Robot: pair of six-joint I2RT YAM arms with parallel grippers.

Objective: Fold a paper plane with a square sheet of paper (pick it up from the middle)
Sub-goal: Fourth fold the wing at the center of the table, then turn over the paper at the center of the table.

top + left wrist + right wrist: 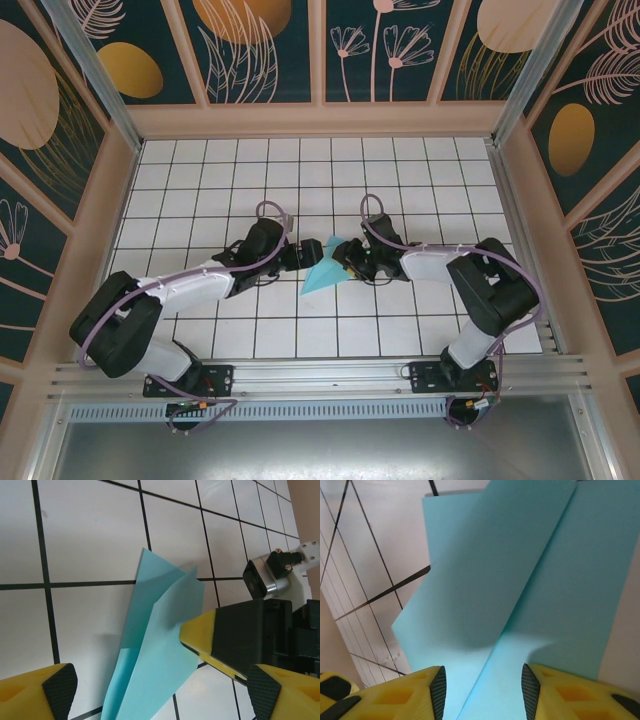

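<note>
Straddling one paper plane (pixel 322 272), two hands stand open: left hand (pixel 160 687) wide, right hand (pixel 482 687) partway.

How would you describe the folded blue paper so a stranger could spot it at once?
Find the white gridded table. At its middle, between the left claw and right claw, sits the paper plane. It is a light-blue folded wedge, unlike the black-and-yellow claws beside it.

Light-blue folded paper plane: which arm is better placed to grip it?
Probably right: the right gripper is open with the crease of the light-blue folded paper plane between its fingers. The left gripper is open wider around the paper.
</note>
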